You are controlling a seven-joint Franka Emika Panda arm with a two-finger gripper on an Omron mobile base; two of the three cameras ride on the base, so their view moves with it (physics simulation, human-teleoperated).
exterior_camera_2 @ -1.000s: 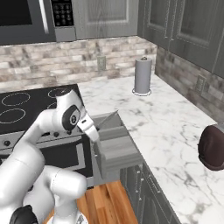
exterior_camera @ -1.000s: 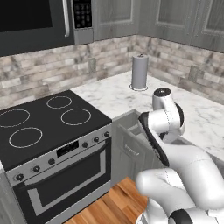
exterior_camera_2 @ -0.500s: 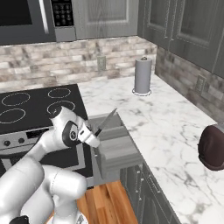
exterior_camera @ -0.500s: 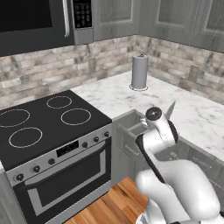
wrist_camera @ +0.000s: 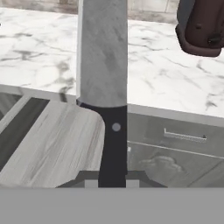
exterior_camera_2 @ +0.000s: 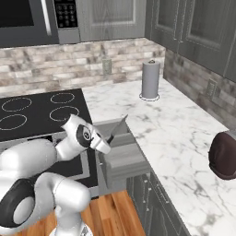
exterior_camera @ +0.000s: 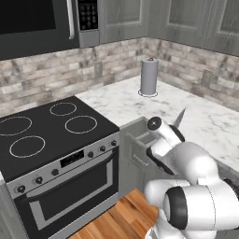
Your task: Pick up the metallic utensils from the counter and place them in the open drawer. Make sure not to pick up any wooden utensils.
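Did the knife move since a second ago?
Yes. The knife in the gripper came lower, closer to the open drawer, judged against the paper-towel roll.

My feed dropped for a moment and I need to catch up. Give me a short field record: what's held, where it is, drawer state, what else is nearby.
held item: knife, black handle, grey blade
grip: fingers shut on the handle
knife position: above the drawer, blade pointing up and away
drawer state: open, no utensil visible inside
counter: paper-towel roll at the back, dark brown appliance at the right
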